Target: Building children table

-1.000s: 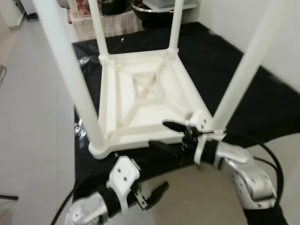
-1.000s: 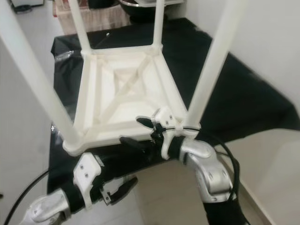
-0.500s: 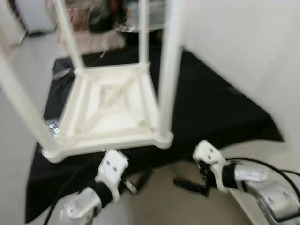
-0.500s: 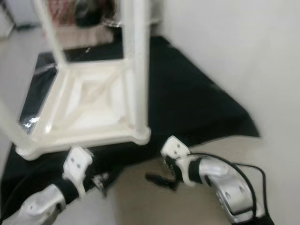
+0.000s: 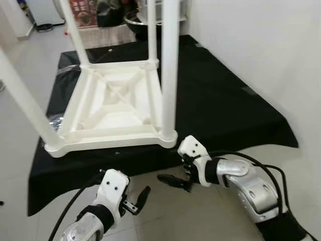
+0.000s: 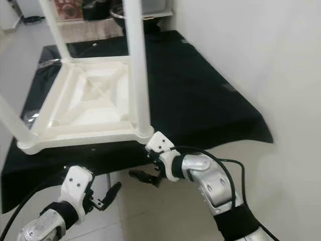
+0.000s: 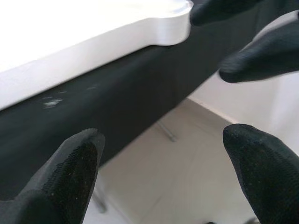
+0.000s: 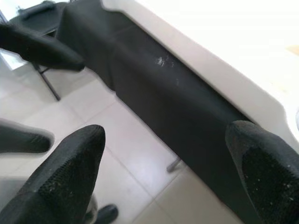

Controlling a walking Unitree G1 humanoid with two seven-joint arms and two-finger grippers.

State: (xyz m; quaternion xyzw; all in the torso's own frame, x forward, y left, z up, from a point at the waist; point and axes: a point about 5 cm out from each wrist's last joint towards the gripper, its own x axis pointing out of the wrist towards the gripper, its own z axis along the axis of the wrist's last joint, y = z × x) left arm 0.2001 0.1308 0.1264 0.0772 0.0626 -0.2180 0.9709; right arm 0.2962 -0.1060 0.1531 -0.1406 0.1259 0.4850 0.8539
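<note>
A white children's table [image 5: 118, 100] lies upside down on a black cloth [image 5: 220, 100], with its white legs [image 5: 169, 65] pointing up. Both grippers hang below the cloth's near edge, over the floor. My left gripper [image 5: 136, 201] is open and empty; in the left wrist view [image 7: 163, 163] its fingertips [image 7: 70, 168] are wide apart under the white table's rim [image 7: 93, 42]. My right gripper [image 5: 174, 181] is open too, just below the near right corner of the white table [image 5: 168, 136]. In the right wrist view [image 8: 163, 158] nothing lies between its fingertips [image 8: 70, 163].
A white wall [image 5: 261, 40] runs close along the right. Pale floor tiles [image 5: 165, 216] lie under both grippers. A metal bowl [image 5: 134, 17] and other household items stand behind the cloth. A black cable [image 5: 261, 165] loops off my right arm.
The camera has swung, so the whole scene shifted. My right gripper has come away from the white table's near right corner and dropped below the cloth edge. The left gripper stays low.
</note>
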